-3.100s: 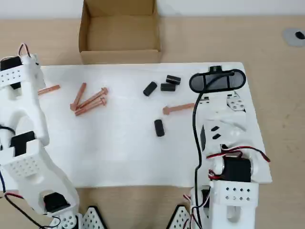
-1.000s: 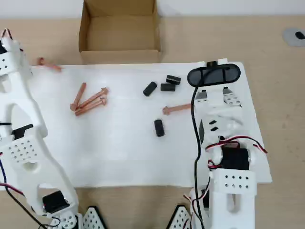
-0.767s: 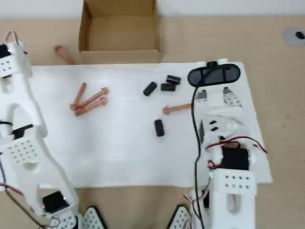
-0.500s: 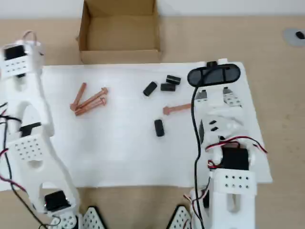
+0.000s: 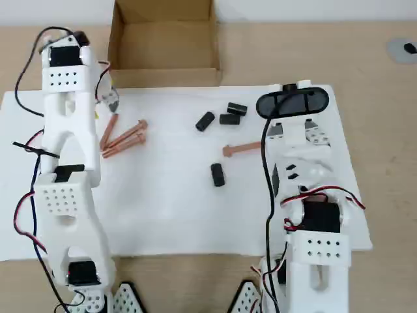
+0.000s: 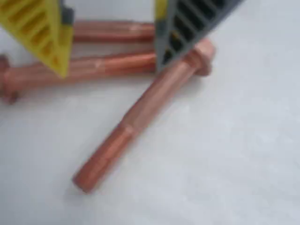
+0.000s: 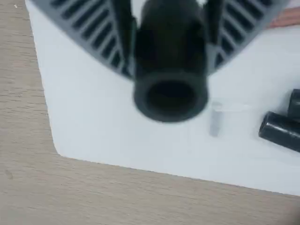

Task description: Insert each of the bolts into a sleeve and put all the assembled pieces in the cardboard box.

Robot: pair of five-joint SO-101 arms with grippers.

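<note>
At left on the white foam sheet, a fan of three copper-coloured metal bolts, touching or nearly so. Just above them, the left gripper: spread wide, empty, straddling two shanks, grey finger over the head end of the diagonal bolt. Likely slips here: closing on two bolts at once, or nudging the diagonal one into a roll and catching it skewed.

Further back, the open brown cardboard box, no assembled piece in it yet. Mid-sheet, four loose short black cylindrical sleeves and a lone copper bolt.

At right, the right gripper, clamped on another black sleeve, bore facing outward. Prone to twisting in the grip under a sideways push, and to jamming against an off-axis bolt. Also held near the sheet's edge, hence some risk of a dropped sleeve rolling off onto the bare wooden table.
</note>
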